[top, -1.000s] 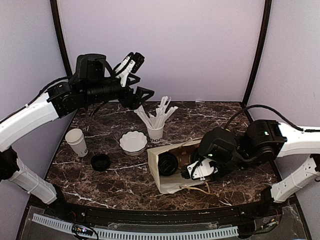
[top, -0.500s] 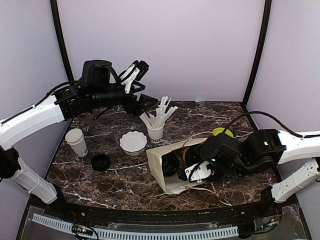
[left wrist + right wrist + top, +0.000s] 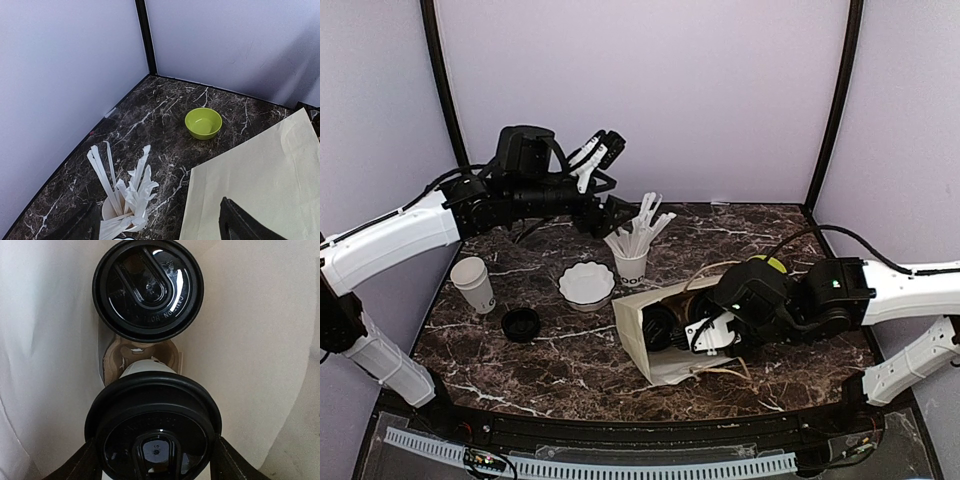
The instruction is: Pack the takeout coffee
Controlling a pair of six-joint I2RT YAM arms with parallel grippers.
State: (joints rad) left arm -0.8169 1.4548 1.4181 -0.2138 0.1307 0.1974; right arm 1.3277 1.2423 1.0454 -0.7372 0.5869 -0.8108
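Right wrist view: paper bag [image 3: 45,325] walls are closing in on both sides, and a cardboard carrier [image 3: 137,354] is showing between the two cups. The right gripper [image 3: 155,462] is clasping the near cup [image 3: 155,420] inside the bag; the far cup [image 3: 147,287] is sitting beyond it. Both are pointing their lids at the bag's mouth, long axes running inward. The left gripper [image 3: 608,182] is hanging wide open, empty, near the cup of straws [image 3: 631,264].

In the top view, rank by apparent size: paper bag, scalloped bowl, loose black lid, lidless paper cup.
1. paper bag
2. scalloped bowl
3. lidless paper cup
4. loose black lid
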